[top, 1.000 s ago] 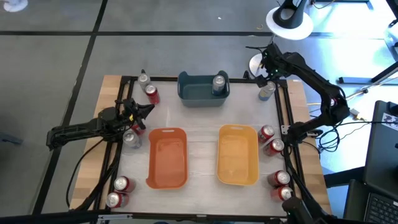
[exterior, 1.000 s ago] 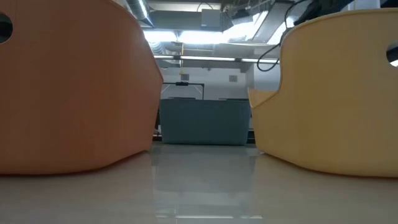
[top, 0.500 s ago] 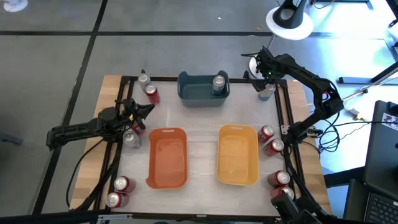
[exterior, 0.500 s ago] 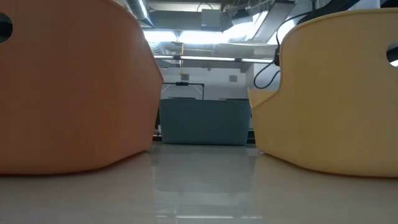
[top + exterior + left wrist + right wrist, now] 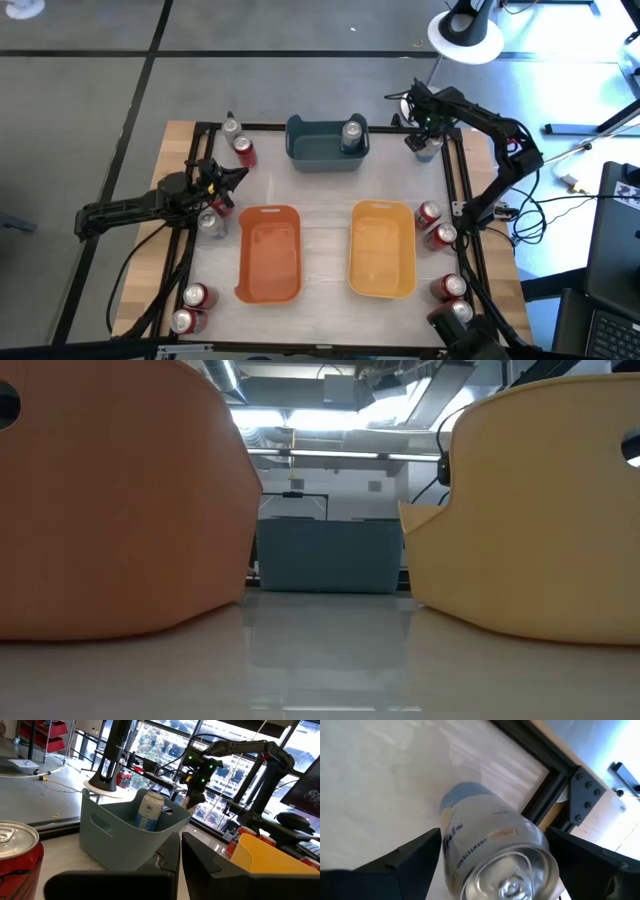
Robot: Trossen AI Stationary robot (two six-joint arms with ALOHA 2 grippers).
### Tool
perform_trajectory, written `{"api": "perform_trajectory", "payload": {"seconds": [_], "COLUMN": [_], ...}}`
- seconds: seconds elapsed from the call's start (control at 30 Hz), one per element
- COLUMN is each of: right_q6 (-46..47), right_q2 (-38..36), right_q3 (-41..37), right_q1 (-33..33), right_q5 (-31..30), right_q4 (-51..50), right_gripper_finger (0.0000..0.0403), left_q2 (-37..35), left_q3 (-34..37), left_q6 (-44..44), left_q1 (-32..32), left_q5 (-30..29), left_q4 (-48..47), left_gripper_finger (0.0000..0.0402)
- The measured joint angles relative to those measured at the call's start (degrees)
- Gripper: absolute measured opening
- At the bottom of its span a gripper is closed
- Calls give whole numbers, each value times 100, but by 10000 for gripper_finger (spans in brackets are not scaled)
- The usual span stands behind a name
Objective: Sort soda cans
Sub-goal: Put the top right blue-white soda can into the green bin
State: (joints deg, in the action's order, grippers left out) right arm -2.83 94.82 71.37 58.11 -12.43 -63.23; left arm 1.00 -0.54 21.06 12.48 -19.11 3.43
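My right gripper [image 5: 424, 136] [image 5: 492, 836] is open at the table's far right corner, coming down from above over an upright silver-grey soda can [image 5: 428, 150] [image 5: 492, 852], one finger on each side of it. My left gripper [image 5: 226, 183] [image 5: 180, 851] is shut and holds nothing; it waits by the left edge beside a red can [image 5: 221, 204] [image 5: 15, 857] and a silver can [image 5: 210, 225]. Another silver can [image 5: 352, 130] [image 5: 148, 810] stands in the teal bin [image 5: 305, 150]. Other cans stand along both side edges. My right gripper has a finger [image 5: 415, 857] on each side of the silver can's upper body [image 5: 470, 845], coming from above. Whether the fingers touch it, I cannot tell. The can stands upright on the table.
An orange bin [image 5: 270, 285] [image 5: 110, 500] and a yellow bin [image 5: 382, 282] [image 5: 540, 510] sit side by side near the middle, with the teal bin [image 5: 330, 555] at the far edge. A black frame [image 5: 463, 180] borders the table. Red cans [image 5: 428, 213] [image 5: 197, 296] cluster on both sides.
The right arm has drawn its wrist a little toward the table's left and lowered the gripper around the silver can at the far right corner. The can has stayed where it stood.
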Motion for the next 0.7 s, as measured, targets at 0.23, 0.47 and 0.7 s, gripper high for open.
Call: {"api": "perform_trajectory", "payload": {"seconds": [0.23, 0.47, 0.7], "right_q6": [-76, -247, -282], "right_q2": [209, 204, 129], "right_q3": [11, 22, 17], "right_q1": [6, 6, -3], "right_q5": [99, 130, 159], "right_q4": [-69, -161, -287], "right_gripper_finger": [354, 303, 282], "left_q2": [0, 1, 0], "left_q3": [-1, 0, 0], "left_q6": [-30, -2, -24], "left_q1": [1, 0, -2], "left_q5": [0, 0, 1], "left_q4": [30, 184, 240], "left_gripper_finger": [11, 11, 11]}}
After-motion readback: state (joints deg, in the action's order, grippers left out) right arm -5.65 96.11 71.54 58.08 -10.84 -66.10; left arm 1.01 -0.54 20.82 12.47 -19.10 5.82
